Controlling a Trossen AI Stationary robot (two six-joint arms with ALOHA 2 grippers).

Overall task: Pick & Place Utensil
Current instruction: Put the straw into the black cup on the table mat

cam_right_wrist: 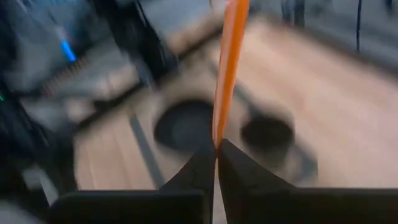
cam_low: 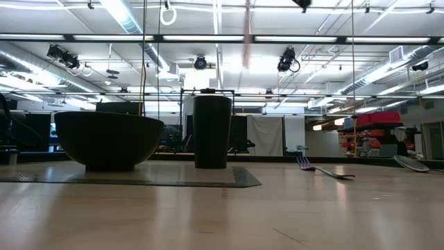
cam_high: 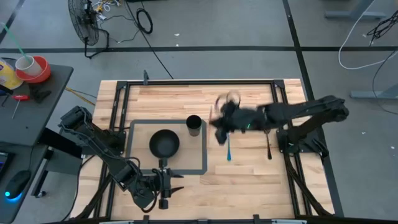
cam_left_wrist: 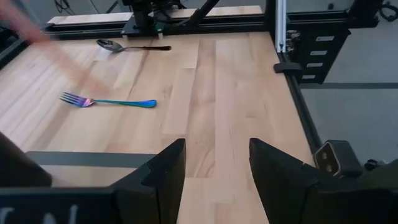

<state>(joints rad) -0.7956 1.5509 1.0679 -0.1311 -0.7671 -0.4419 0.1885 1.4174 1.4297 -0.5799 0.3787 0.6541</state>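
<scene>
— Wooden bench (cam_high: 249, 174) first: what sits on it?

— Grey mat (cam_high: 202, 163) left of centre, bearing black bowl (cam_high: 164, 144) and black cup (cam_high: 193, 124).

— The arms?

— Right gripper (cam_right_wrist: 216, 149) is raised above the bench's middle, clenched on an orange utensil (cam_right_wrist: 229, 56), to the right of the cup and bowl. Left gripper (cam_left_wrist: 216, 165) waits released at the near edge.

— Smaller things?

— Fork (cam_high: 229, 151) and spoon (cam_high: 268, 147) lie toward the right edge.

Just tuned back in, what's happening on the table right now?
The right gripper is shut on an orange utensil and is up in the air near the black cup; the black bowl sits beside the cup on the grey mat. A fork and a spoon lie on the wood. The left gripper waits open at the table's near edge.
</scene>
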